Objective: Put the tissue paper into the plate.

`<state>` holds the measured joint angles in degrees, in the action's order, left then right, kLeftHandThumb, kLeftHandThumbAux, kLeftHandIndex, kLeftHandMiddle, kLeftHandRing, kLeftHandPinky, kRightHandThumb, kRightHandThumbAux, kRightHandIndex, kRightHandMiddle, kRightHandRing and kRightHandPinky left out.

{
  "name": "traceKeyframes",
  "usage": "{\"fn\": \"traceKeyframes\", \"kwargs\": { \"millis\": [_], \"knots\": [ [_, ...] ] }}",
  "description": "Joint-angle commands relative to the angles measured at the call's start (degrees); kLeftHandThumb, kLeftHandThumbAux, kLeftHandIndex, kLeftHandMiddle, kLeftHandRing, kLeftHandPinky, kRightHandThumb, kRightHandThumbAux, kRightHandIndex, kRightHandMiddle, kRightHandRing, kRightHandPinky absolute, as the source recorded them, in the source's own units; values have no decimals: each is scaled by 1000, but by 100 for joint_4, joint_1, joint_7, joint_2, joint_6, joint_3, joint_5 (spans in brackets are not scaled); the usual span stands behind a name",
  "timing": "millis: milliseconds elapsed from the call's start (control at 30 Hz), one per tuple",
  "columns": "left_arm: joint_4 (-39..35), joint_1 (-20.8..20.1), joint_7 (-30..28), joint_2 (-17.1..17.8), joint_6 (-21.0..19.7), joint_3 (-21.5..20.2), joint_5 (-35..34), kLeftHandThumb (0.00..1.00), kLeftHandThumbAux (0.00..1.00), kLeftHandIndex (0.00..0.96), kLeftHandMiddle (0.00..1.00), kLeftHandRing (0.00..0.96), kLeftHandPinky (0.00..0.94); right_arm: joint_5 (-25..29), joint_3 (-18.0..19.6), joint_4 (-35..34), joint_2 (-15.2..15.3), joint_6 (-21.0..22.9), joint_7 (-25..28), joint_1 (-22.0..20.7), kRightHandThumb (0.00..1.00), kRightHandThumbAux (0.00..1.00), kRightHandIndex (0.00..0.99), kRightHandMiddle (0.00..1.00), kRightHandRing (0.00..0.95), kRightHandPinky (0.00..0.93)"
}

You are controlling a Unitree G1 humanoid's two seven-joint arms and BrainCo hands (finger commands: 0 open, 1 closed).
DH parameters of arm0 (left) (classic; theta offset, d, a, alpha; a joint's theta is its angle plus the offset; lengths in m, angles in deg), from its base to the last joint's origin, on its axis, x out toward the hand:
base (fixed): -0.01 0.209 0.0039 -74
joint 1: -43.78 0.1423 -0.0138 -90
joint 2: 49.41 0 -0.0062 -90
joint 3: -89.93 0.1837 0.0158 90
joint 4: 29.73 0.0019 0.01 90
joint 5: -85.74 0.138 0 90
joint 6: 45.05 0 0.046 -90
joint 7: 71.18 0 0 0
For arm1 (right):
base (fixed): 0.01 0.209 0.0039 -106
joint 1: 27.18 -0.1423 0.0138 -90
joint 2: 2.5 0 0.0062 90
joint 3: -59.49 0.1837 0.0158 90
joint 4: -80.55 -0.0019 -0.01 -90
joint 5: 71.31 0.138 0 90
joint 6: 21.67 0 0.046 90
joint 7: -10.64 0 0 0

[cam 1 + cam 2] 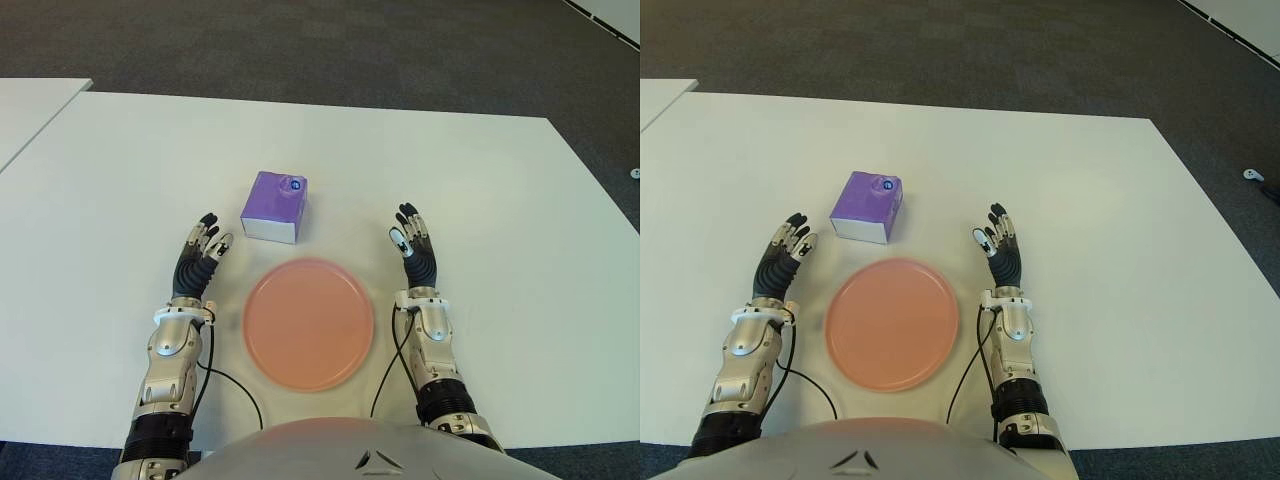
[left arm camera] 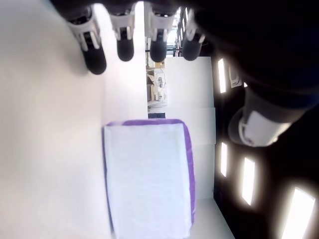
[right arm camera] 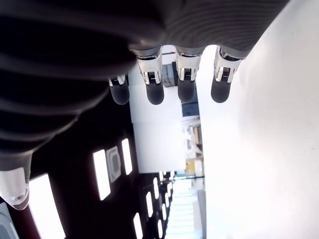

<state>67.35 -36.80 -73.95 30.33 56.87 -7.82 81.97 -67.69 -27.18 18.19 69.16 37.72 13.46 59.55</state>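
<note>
A purple tissue box [image 1: 275, 206] with a white front face stands on the white table [image 1: 480, 180], just beyond the round pink plate [image 1: 309, 322]. The plate holds nothing. My left hand [image 1: 201, 251] shows left of the plate, fingers stretched flat and holding nothing; its wrist view shows the tissue box [image 2: 148, 174] a short way ahead of the fingertips [image 2: 94, 59]. My right hand [image 1: 413, 243] shows right of the plate, fingers straight and spread, nothing in it.
A second white table [image 1: 30, 110] adjoins at the far left. Dark carpet [image 1: 300, 45] lies beyond the far edge. Black cables [image 1: 235, 385] run from both wrists near the plate's front.
</note>
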Motion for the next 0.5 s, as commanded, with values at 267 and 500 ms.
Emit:
{"fn": "traceKeyframes", "kwargs": {
  "millis": [267, 500],
  "knots": [
    [81, 57, -41, 1, -52, 22, 14, 0, 527, 0, 0, 0, 0, 10, 0, 194, -53, 115, -5, 272, 0, 489, 0, 0, 0, 0],
    [70, 69, -24, -2, -54, 29, 35, 0, 522, 0, 0, 0, 0, 12, 0, 173, -51, 121, 0, 286, 0, 489, 0, 0, 0, 0]
  ]
}}
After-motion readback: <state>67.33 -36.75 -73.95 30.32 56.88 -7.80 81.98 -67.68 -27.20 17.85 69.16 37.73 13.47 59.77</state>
